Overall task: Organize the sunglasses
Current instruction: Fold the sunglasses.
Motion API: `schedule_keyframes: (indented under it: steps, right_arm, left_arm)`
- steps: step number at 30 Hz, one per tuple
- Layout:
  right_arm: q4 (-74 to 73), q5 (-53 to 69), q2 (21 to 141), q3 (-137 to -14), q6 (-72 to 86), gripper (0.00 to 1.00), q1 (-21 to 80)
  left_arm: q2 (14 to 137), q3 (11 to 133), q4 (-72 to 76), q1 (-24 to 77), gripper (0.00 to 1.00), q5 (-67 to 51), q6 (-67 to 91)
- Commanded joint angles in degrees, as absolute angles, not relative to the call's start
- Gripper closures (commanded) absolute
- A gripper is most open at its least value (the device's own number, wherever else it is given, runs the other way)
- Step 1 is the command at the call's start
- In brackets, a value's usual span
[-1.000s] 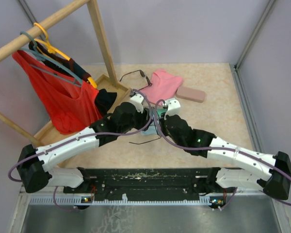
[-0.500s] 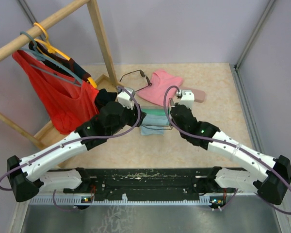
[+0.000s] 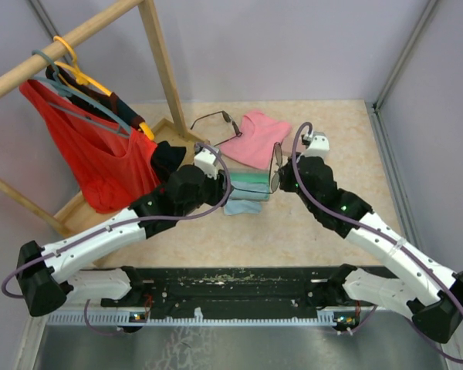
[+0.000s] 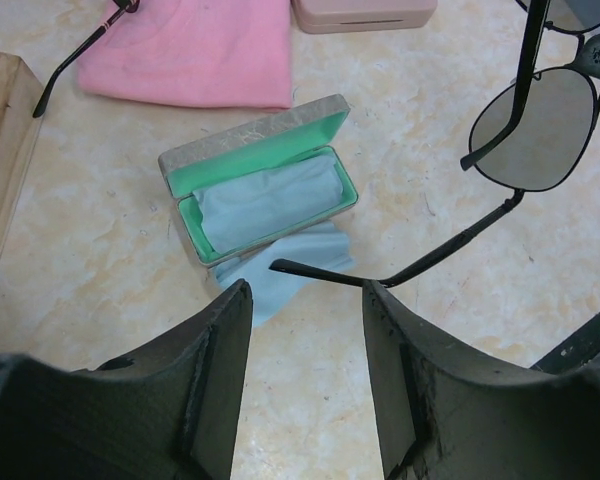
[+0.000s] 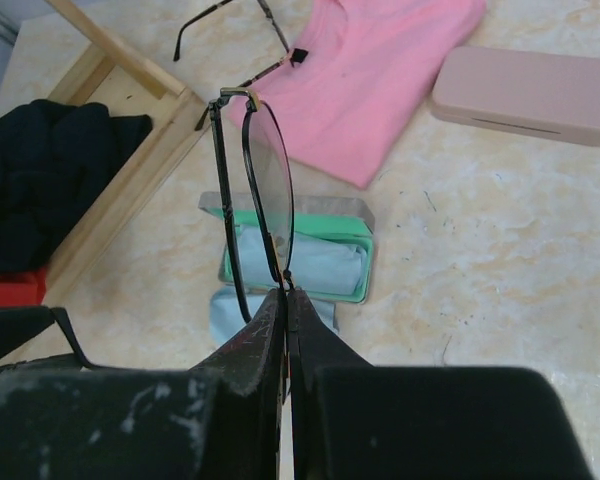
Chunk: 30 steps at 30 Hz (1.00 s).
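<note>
Fingers of right gripper (image 5: 285, 296) pressed together, pinching rim of dark wire-framed sunglasses (image 5: 270, 180). We see that pair lifted off beige desk (image 4: 100, 290), near open grey case with green lining (image 4: 250, 132). Left gripper (image 4: 305, 300) spread, holding nothing, just short of case. Second dark wire-framed pair (image 5: 298, 55) lies on desk at edge of pink cloth (image 5: 380, 60).
</note>
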<state>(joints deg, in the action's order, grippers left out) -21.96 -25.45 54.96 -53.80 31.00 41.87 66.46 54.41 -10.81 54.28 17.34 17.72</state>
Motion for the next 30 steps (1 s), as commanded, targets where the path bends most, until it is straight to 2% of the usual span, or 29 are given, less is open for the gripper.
schedule_keyframes:
  steps: [1, 8, 14, 19, 24, 30]
  right_arm:
    - [-18.95, -19.35, 54.26, -57.26, 30.07, 1.0, 41.74]
    - [-17.88, -19.67, 52.66, -55.17, 30.76, 1.0, 41.67]
    - [-27.76, -32.9, 56.55, -58.03, 31.7, 1.0, 41.75]
    - [-28.69, -40.07, 56.95, -59.71, 32.33, 1.0, 41.22]
    - [-24.46, -39.75, 53.89, -61.18, 33.0, 1.0, 40.34]
    - [-19.82, -32.75, 50.34, -59.95, 32.27, 1.0, 40.32]
  left_arm:
    - [67.26, 55.66, -8.37, 54.41, 0.46, 17.88, 17.69]
    - [70.1, 57.5, -8.0, 54.4, 0.47, 15.32, 16.16]
    - [66.5, 58.28, -6.29, 54.45, 0.46, 14.37, 14.94]
    - [64.8, 58.4, -6.1, 54.41, 0.45, 11.39, 13.44]
    - [65.53, 56.38, -7.21, 54.42, 0.51, 10.94, 13.89]
    - [67.15, 53.94, -5.46, 54.42, 0.53, 9.69, 16.0]
